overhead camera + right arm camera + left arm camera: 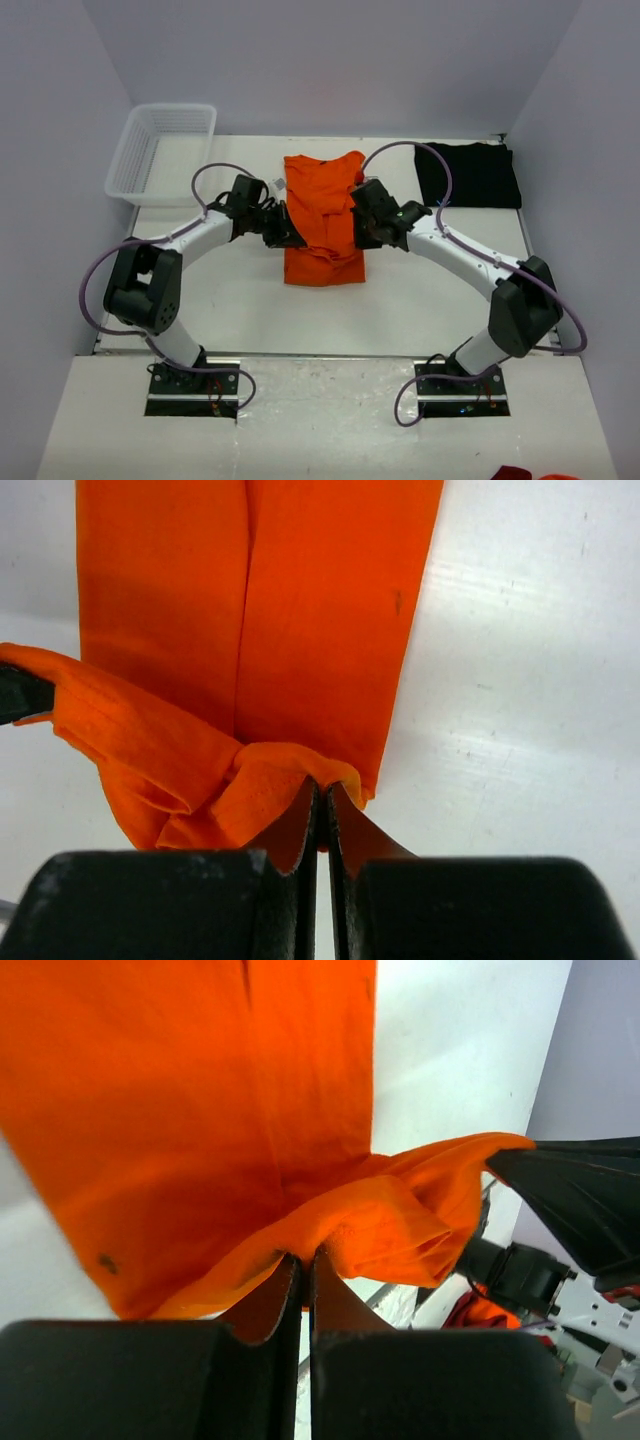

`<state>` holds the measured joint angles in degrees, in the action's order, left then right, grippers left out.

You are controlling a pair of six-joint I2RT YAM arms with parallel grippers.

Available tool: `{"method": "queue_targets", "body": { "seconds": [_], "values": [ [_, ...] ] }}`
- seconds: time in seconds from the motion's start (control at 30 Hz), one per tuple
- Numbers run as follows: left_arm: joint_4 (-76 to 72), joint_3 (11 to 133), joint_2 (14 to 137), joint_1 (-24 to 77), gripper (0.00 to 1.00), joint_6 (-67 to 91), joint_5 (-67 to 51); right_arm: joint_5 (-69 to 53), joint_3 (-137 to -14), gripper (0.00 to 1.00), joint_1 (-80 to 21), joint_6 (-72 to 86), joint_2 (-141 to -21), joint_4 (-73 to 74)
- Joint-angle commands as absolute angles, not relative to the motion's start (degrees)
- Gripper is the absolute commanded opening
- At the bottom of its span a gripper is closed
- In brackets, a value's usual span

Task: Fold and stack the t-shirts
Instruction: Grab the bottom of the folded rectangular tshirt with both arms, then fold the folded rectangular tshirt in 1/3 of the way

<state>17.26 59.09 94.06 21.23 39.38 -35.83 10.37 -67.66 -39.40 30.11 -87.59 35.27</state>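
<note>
Item: orange t-shirt (322, 225), middle of the desk (240, 300), narrowed to a strip; your left claw (285, 228) and right claw (358, 222) each clamp a side edge, cloth raised. Item: black t-shirt (470, 175), far right, looks folded. Outstanding, likely: final orange fold, then stacking.

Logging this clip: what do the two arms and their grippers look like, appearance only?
The left arm and right arm both have white tubular links and chunky black joint housings. A purple cable loops along each, and each stands on a dark base plate. The left gripper and right gripper are black, each with two flat tapering fingers.
</note>
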Motion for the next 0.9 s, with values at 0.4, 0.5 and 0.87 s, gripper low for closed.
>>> {"method": "queue_targets", "body": {
  "seconds": [0.4, 0.5, 0.87],
  "values": [
    [17.8, 76.5, 109.9, 14.4, 0.0, 35.9, -38.8, 0.4, -85.7, 0.0, -30.9, 20.0, -104.1, 34.2],
    [17.2, 79.4, 111.9, 13.9, 0.0, 36.8, -39.5, 0.4, -87.4, 0.0, -29.6, 19.9, -106.3, 34.3],
    [15.2, 83.5, 117.9, 13.4, 0.0, 39.2, -40.2, -3.5, -95.0, 0.0, -25.8, 17.1, -113.9, 35.2]
  ]
}}
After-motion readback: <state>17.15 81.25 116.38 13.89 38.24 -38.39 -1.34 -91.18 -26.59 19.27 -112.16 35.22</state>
